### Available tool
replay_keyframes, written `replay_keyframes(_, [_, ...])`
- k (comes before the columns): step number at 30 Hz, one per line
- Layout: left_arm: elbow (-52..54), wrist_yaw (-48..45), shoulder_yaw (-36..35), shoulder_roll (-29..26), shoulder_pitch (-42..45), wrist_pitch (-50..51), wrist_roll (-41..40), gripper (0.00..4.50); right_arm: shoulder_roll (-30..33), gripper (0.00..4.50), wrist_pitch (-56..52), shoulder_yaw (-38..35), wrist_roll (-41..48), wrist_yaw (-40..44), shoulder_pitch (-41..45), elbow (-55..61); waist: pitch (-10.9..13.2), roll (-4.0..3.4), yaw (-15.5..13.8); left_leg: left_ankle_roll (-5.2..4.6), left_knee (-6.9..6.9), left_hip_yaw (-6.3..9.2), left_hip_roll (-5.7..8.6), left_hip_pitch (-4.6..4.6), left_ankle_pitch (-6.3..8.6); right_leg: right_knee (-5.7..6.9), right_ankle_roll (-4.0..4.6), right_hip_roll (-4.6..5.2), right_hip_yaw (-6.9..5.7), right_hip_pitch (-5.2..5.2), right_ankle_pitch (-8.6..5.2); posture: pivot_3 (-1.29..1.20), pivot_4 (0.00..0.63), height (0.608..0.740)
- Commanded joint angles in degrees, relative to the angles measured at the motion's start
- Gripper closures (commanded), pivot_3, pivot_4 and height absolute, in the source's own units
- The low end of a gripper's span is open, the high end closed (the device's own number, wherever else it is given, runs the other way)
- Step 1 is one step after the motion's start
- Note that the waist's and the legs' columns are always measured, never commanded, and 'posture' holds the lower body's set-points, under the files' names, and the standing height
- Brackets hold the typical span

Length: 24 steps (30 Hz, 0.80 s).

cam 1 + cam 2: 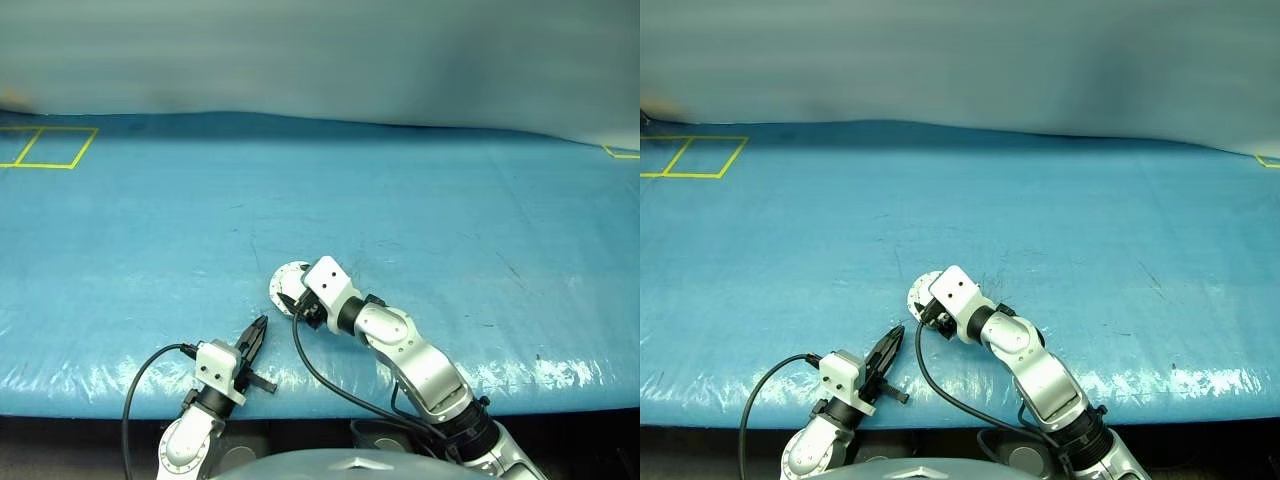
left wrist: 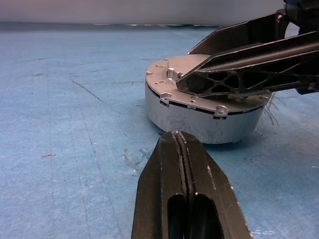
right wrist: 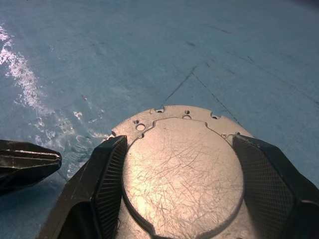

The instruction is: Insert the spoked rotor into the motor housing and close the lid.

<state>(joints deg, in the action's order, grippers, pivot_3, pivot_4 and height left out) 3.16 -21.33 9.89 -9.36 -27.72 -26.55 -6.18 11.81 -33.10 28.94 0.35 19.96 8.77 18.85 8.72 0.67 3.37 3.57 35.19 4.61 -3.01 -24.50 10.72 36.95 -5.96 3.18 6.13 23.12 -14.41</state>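
The motor housing (image 2: 204, 122) is a round grey metal cup standing on the blue table. The lid (image 3: 182, 169) lies flat on top of it, smooth scratched side up. My right gripper (image 3: 180, 142) reaches over the lid from the near right. Its two black fingers (image 3: 107, 184) sit against either side of the lid's raised centre, not yet gripping it. My left gripper (image 2: 178, 137) is shut on nothing, low over the table, its tip a short way from the housing's near left wall. The spoked rotor is hidden.
The blue table cover (image 1: 450, 220) stretches wide on all sides of the housing. Yellow tape squares (image 1: 45, 147) mark the far left corner and another yellow mark (image 1: 622, 153) the far right. The table's front edge (image 1: 560, 405) runs just before my arms.
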Motion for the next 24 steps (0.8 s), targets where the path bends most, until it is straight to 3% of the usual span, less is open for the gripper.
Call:
replay_keyframes(1, [2.2, -0.13, 0.36, -0.42, -0.33, 0.14, 0.29, 4.5, -0.07, 1.46, -1.39, -1.69, -0.82, -0.95, -0.76, -2.0, -0.01, 0.01, 0.01, 0.0, 0.0, 0.0, 0.0, 0.03, 0.0, 0.0, 0.0, 0.0, 0.0, -0.03, 0.0, 0.0, 0.15, 0.74])
replay_keyframes(12, [2.19, 0.04, 0.09, -0.68, 0.14, 0.51, 0.72, 4.5, -0.05, 1.46, -6.67, -2.5, -1.38, -1.52, -0.62, -3.54, -0.36, 0.1, -0.1, 0.01, 0.04, 0.0, 0.0, 0.2, 0.01, -0.01, 0.0, 0.03, 0.0, -0.22, 0.0, 0.0, 0.15, 0.74])
replay_keyframes(13, [2.17, 0.06, 0.01, -0.68, 0.21, 0.55, 0.71, 4.5, 0.9, 1.46, -6.11, -1.54, -2.76, -1.52, -0.25, -3.57, -0.39, 0.1, -0.13, 0.01, 0.04, 0.0, 0.0, 0.23, 0.01, -0.01, -8.83, 0.03, 0.0, -0.24, 4.75, 0.0, 0.15, 0.74])
replay_keyframes(14, [2.14, 0.09, -0.05, -0.68, 0.25, 0.56, 0.76, 4.5, 1.62, 1.46, -5.49, -0.86, -3.9, -1.73, -0.07, -3.8, -0.4, 0.09, -0.16, 0.02, 0.03, 0.0, 0.0, 0.26, 0.01, -0.02, 0.0, 0.04, 0.0, -0.26, -0.01, 0.0, 0.15, 0.74])
replay_keyframes(22, [6.35, 1.77, -3.63, -0.09, 0.72, 3.3, -3.35, 4.5, 1.06, 1.46, -5.28, -0.96, -3.8, -2.01, -0.54, -3.96, -0.5, 0.05, -0.45, 0.12, 0.03, -0.02, 0.02, 0.28, 0.07, -0.04, 0.01, 0.11, 0.0, -0.26, -0.01, 0.0, 0.15, 0.74])
replay_keyframes(24, [10.4, 4.63, -6.17, -0.23, 2.16, 10.31, -4.62, 4.5, 0.91, 1.46, -5.29, -1.02, -3.72, -2.05, -0.64, -3.89, -0.5, 0.05, -0.56, 0.15, 0.03, -0.02, 0.02, 0.28, 0.09, -0.04, 0.01, 0.11, 0.0, -0.26, -0.01, 0.0, 0.15, 0.74])
